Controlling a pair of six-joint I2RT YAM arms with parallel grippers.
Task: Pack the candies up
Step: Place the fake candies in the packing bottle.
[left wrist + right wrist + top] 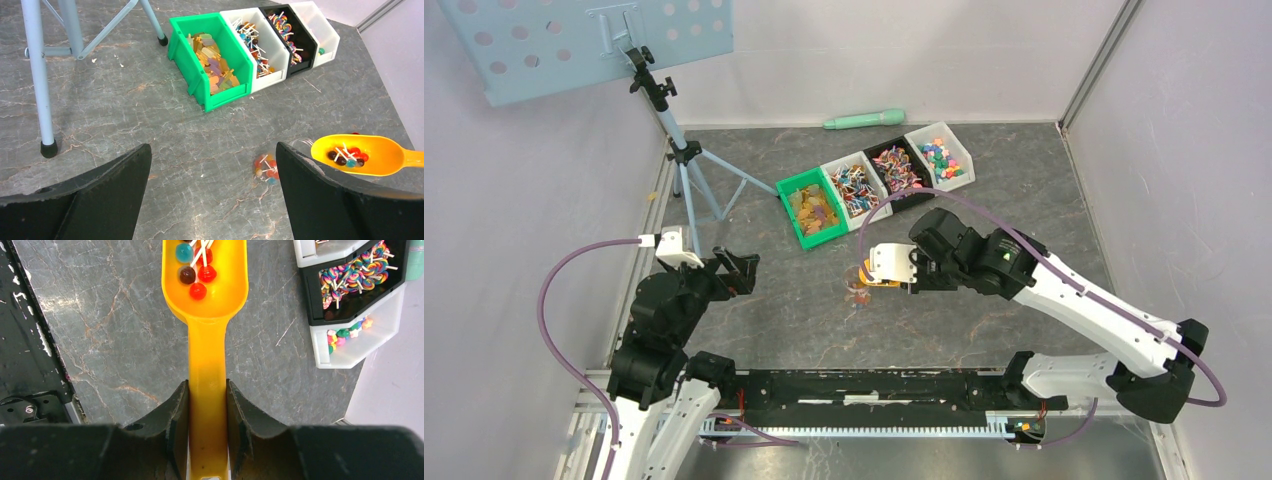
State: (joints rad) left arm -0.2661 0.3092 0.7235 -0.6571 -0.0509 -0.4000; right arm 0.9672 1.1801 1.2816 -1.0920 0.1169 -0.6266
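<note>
inside the yellow scoop (pixel 225 290), candies (pixel 197 271) lie loose; judged light, hard, prone to rolling. right fingers (pixel 176 412) clamped on its handle, the proper hold; left fingers (pixel 100 200) wide apart.

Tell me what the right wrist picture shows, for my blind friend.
The right gripper pinches the handle of a yellow scoop holding a few red, brown and blue candies on white sticks above a grey table. On the right sit a black bin of swirly lollipops and a white bin.

Yellow scoop (pixel 385 156) holds several candies (pixel 346 155); 4 bins (pixel 227 98) sit beyond.
</note>
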